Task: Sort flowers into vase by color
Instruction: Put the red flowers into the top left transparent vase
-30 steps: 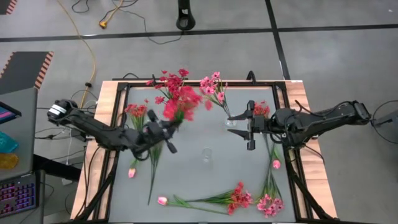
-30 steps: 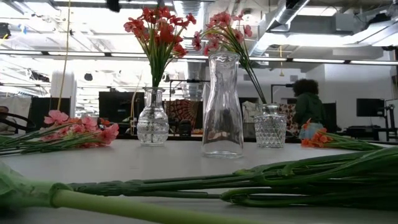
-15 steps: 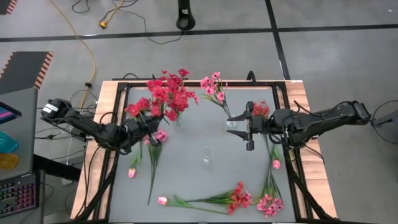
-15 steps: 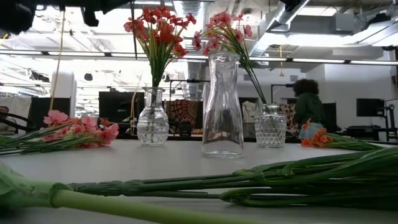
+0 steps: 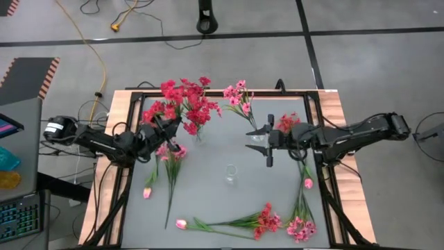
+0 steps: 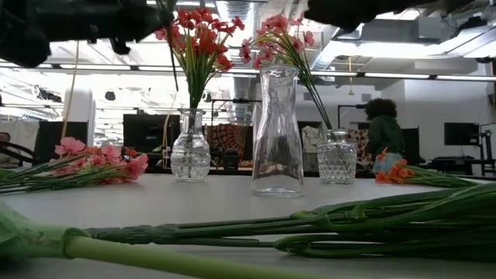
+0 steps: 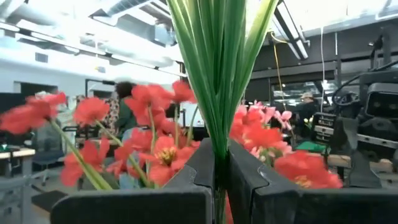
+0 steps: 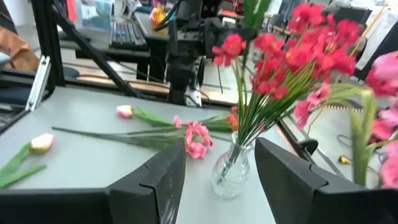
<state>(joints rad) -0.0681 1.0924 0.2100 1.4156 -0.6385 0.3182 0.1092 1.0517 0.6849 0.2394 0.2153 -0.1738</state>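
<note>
From above, the left gripper [image 5: 161, 136] sits over the table's left part with its fingers clamped on the green stems of a red spray [image 5: 155, 115], whose blossoms lie just beside the red bunch [image 5: 191, 104] standing in the round vase [image 5: 198, 137] at the back. The right gripper [image 5: 261, 139] hangs near the middle with its fingers spread apart and nothing between them, just beside the faceted vase [image 5: 257, 138] that holds the pink flowers [image 5: 237, 96]. A tall clear vase [image 5: 231, 173] stands empty near the table's [image 5: 208, 201] centre, and loose flowers lie along the front [image 5: 267, 221], the left side [image 5: 165, 156] and the right edge [image 5: 303, 182]. From table height, the round vase [image 6: 191, 157] with its red bunch [image 6: 195, 35], the tall clear vase [image 6: 277, 132] and the faceted vase [image 6: 337, 157] stand in a row, with pink sprays [image 6: 101, 165] lying at the left and thick green stems [image 6: 310, 221] across the foreground; a person [image 6: 382, 128] stands in the room behind. In the left wrist view, the dark fingers [image 7: 242, 180] press together on a bundle of green stems [image 7: 219, 68], with red blossoms [image 7: 155, 149] around them. In the right wrist view, the two fingers [image 8: 283, 171] stand wide apart, and the round vase [image 8: 231, 168] with the red bunch [image 8: 292, 56] shows between them, pink flowers [image 8: 196, 137] and a tulip bud [image 8: 41, 143] lying on the table beyond.
</note>
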